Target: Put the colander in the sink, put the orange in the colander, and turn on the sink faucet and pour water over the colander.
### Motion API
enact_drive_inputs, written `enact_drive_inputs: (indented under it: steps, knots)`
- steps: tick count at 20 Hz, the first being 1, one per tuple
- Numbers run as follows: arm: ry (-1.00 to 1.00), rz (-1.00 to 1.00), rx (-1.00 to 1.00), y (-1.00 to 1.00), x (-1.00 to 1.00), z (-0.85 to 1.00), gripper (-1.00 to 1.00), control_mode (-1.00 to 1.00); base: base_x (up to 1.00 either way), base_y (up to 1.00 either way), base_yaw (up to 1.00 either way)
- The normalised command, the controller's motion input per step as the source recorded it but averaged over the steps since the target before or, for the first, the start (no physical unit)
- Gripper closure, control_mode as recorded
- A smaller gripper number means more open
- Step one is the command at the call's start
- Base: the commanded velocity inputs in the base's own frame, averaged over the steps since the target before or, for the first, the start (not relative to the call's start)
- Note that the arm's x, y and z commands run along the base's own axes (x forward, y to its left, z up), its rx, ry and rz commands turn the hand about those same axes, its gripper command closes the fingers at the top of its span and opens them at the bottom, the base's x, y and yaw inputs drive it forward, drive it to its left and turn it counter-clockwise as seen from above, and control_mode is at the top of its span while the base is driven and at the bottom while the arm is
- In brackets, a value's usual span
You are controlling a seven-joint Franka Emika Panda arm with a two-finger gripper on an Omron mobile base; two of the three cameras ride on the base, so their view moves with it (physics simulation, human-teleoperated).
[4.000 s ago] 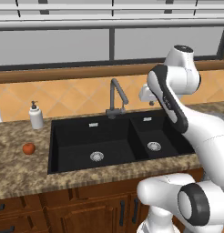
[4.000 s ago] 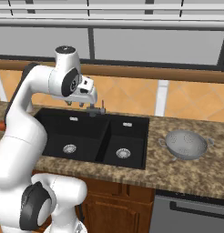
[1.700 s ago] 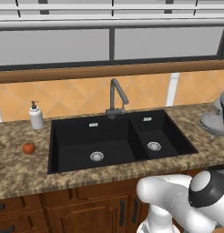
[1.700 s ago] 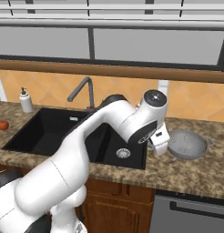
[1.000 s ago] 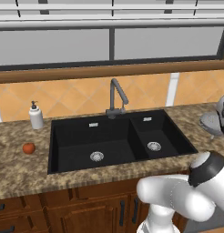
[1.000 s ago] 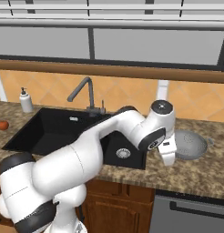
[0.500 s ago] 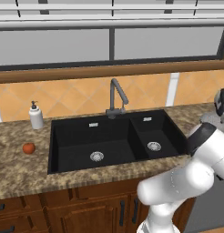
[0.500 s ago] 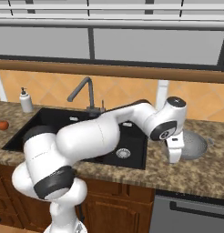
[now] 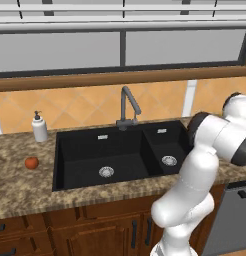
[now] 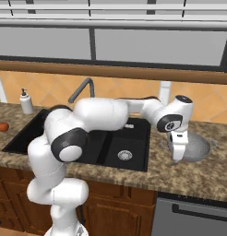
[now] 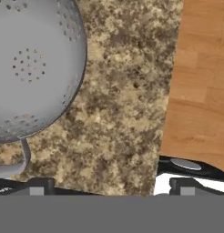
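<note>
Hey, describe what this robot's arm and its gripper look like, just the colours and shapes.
The arm is built of thick, rounded, glossy white segments, with dark grey to black rings and round caps at the joints. It ends in a white, boxy hand. The gripper below it is white too, and in the hand view its fingertips are small, dark and blocky. No cables or markings can be made out.

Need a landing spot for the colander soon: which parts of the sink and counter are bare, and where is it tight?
Both basins of the sink hold nothing, and the wider left one is roomiest. Bare counter lies between the orange and the sink's left rim. It is tight on the right, where the open gripper hangs at the colander.
</note>
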Motion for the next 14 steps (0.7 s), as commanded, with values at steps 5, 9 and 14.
enact_drive_inputs:
  steps: [5, 9, 14]
  knots:
    - [0.0, -0.07, 0.01, -0.24, 0.19, -0.31, -1.0, -1.0, 0.0, 0.0, 0.0]
    - [0.0, -0.07, 0.02, -0.23, 0.15, -0.31, -1.0, -1.0, 0.0, 0.0, 0.0]
    - [0.01, -0.04, 0.05, -0.19, 0.27, -0.16, -1.0, -1.0, 0.0, 0.0, 0.0]
